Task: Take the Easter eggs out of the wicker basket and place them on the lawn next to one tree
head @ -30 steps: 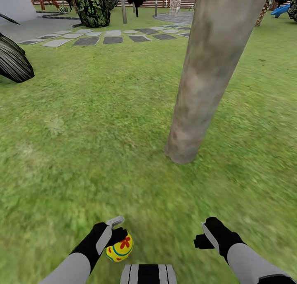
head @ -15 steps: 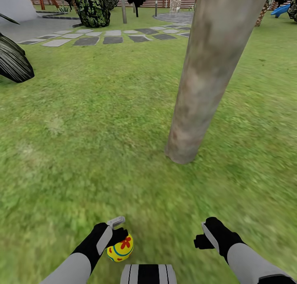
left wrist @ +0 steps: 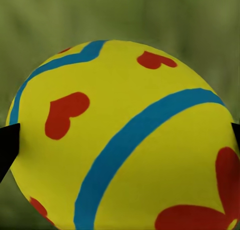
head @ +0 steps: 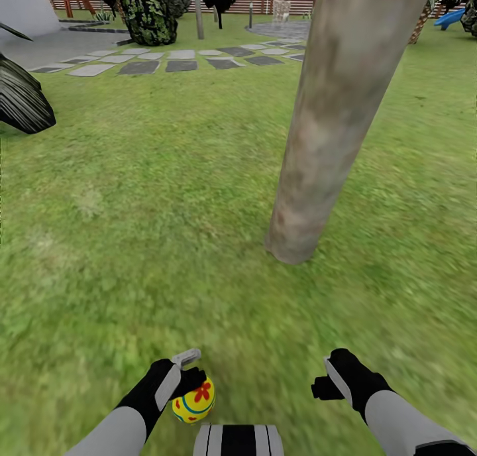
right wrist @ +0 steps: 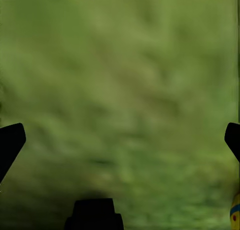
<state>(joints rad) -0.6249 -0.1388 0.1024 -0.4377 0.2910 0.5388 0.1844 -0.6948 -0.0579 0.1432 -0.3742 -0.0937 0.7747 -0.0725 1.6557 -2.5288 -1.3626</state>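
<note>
Egg on lawn between left claw's open fingers, lower frame; right claw (head: 329,376) spread, empty. Next, I judge: draw left claw away, leaving egg on lawn (head: 146,244) beside tree (head: 331,124).

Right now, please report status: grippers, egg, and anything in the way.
Left gripper open around the egg. Right gripper open, holding nothing. Tree trunk ahead on the lawn; bare grass between the grippers and the trunk.

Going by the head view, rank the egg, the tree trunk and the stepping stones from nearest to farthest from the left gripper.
1. Egg: between the left gripper's open fingers.
2. Tree trunk: ahead and to the right, base on the lawn.
3. Stepping stones: far ahead, across the grass.
</note>
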